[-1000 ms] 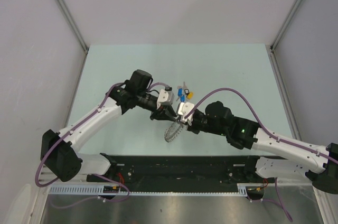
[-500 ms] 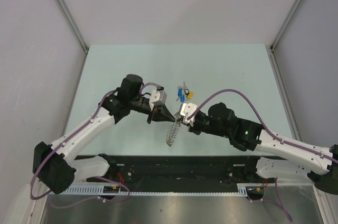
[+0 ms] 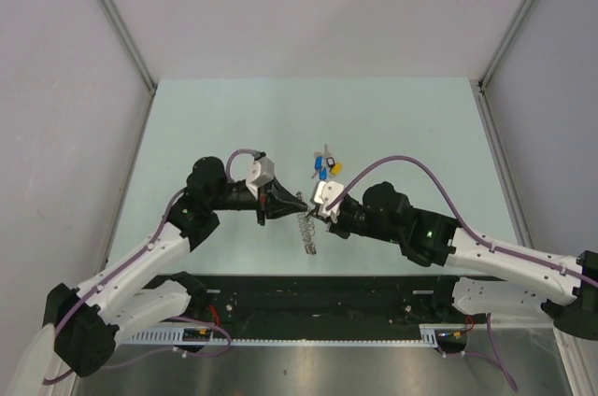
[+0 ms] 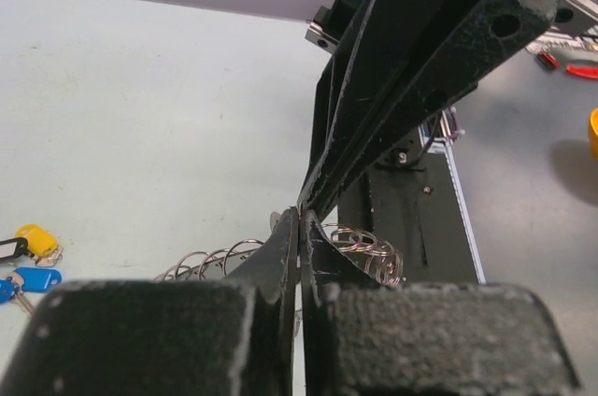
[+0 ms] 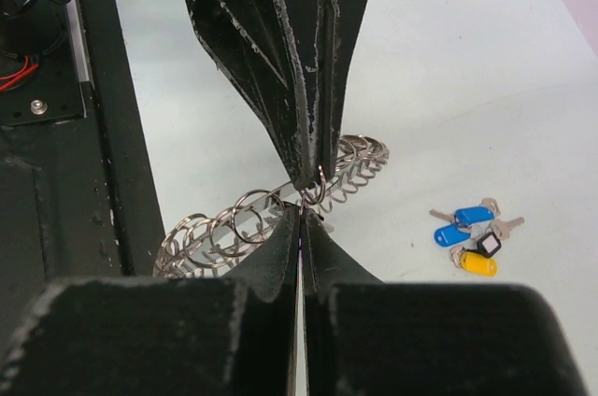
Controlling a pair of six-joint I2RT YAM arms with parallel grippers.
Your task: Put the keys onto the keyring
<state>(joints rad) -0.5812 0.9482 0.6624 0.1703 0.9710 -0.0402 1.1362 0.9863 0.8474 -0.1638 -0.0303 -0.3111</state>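
My left pincer and right pincer both pinch the silvery coiled wire keyring tip to tip over the counter. Next, I reckon, one must release it to fetch the coloured-headed metal keys lying beyond.

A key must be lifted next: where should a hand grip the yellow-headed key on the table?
Probably by its plastic head, coming straight down: the yellow-headed key lies flat on the table, its head is the bulkiest part, and it sits at the edge of the keys, with the black-rimmed tag close on one side.
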